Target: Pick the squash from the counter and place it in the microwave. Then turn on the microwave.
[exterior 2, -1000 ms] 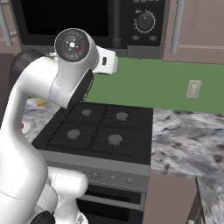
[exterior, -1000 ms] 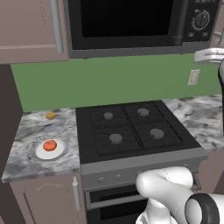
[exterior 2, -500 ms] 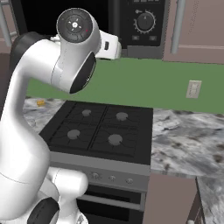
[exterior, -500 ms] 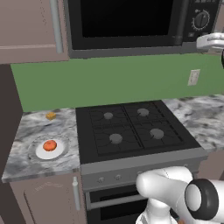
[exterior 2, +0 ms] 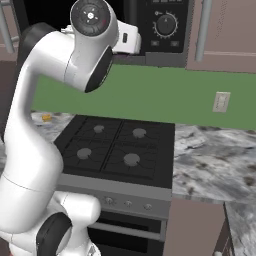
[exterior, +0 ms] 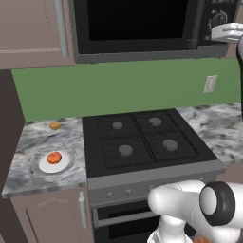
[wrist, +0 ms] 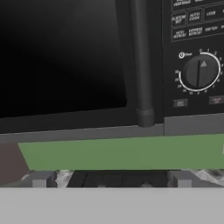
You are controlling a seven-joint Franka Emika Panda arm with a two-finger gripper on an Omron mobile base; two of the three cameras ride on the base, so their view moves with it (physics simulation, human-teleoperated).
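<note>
One small orange-red squash is sitting on a white plate on the grey-white marbled counter, left of the black four-burner stove, while the robot's gripper, jaws spread wide and empty, is pointing at the dark grey microwave. Its long vertical handle is looming close; hooking it squarely, then pulling straight outward, looks wisest.
</note>
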